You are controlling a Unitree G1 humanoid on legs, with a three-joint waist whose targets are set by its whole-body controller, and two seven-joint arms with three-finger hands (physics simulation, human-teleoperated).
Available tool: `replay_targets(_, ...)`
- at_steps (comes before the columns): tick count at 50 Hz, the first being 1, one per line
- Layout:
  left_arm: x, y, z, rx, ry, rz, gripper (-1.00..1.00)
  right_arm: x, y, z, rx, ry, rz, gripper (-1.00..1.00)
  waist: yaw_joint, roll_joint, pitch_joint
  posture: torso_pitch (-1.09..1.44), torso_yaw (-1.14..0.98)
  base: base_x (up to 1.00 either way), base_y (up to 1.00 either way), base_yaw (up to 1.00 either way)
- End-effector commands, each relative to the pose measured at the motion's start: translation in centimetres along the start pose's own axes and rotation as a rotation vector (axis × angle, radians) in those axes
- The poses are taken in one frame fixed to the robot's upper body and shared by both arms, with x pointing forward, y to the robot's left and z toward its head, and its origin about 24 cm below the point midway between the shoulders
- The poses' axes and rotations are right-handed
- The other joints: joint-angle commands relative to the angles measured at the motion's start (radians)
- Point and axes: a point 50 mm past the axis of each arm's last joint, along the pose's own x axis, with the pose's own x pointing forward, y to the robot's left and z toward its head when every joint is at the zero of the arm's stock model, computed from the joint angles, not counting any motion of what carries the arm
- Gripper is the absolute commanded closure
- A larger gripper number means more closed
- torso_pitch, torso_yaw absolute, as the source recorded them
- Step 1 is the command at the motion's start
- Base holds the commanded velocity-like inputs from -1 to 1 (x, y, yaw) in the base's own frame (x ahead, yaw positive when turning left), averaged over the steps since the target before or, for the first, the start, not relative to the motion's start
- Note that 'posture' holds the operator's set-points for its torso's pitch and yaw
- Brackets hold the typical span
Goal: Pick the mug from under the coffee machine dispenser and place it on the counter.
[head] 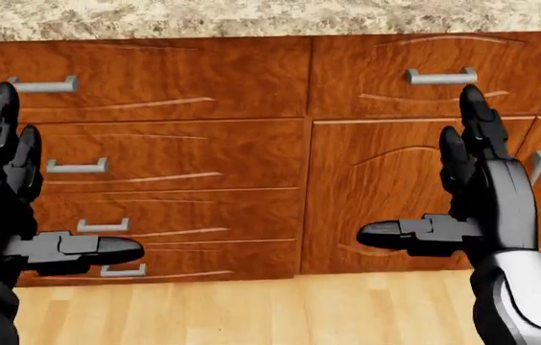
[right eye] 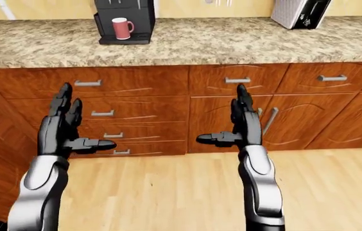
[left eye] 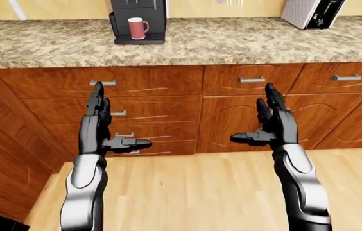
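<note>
A red mug [left eye: 137, 28] with a white inside stands on the drip tray of the black coffee machine [left eye: 137, 19], at the top of the left-eye view on the speckled granite counter [left eye: 232, 43]. My left hand [left eye: 107, 125] is raised open, fingers up and thumb pointing inward, before the drawers well below the counter. My right hand [left eye: 264, 120] mirrors it, open and holding nothing. Both hands are far from the mug. The head view shows only the hands, left [head: 30, 208] and right [head: 453, 194], against the cabinet fronts.
Wooden drawers [left eye: 142, 108] and cabinet doors [left eye: 232, 125] with metal handles run under the counter. A toaster [left eye: 312, 12] stands at the counter's top right. A wooden panel [left eye: 1, 159] juts out at the left. Light wood floor [left eye: 194, 192] lies below.
</note>
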Motion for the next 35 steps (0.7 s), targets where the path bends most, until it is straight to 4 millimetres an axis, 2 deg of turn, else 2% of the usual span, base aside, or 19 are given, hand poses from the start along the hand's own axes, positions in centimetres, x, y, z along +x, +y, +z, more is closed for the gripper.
replay_targets(1,0.2,0.0,1.8,0.021,-0.086,-0.006,-1.00,0.5,-0.2,2.9,-0.006,-0.122,0.005,-1.00,0.000,-0.002,-0.020,0.00,0.00,0.00,0.00,0.00)
replay_targets(10,1.7,2.8,5.8,0.053,-0.158,0.062,-1.00,2.1,-1.7,6.4,-0.027,-0.200,-0.023,-1.00,-0.001,-0.003,-0.014,0.00,0.00,0.00,0.00,0.00)
replay_targets(17,2.2,3.8,8.0,0.061,-0.200,0.088,-1.00,2.8,-2.5,8.5,-0.054,-0.248,-0.026,-1.00,0.000,-0.001,-0.010,0.00,0.00,0.00,0.00,0.00)
replay_targets(20,2.3,4.5,9.4,0.069,-0.232,0.110,-1.00,3.2,-2.8,9.9,-0.074,-0.283,-0.025,-1.00,0.000,-0.001,-0.008,0.00,0.00,0.00,0.00,0.00)
replay_targets(25,2.4,4.9,10.0,0.088,-0.250,0.109,-1.00,3.6,-3.2,11.8,-0.086,-0.319,-0.033,-1.00,0.000,0.001,-0.004,0.00,0.00,0.00,0.00,0.00)
replay_targets(35,2.7,6.8,13.0,0.112,-0.298,0.164,-1.00,4.5,-4.6,14.6,-0.113,-0.374,-0.055,-1.00,-0.002,0.001,-0.001,0.00,0.00,0.00,0.00,0.00)
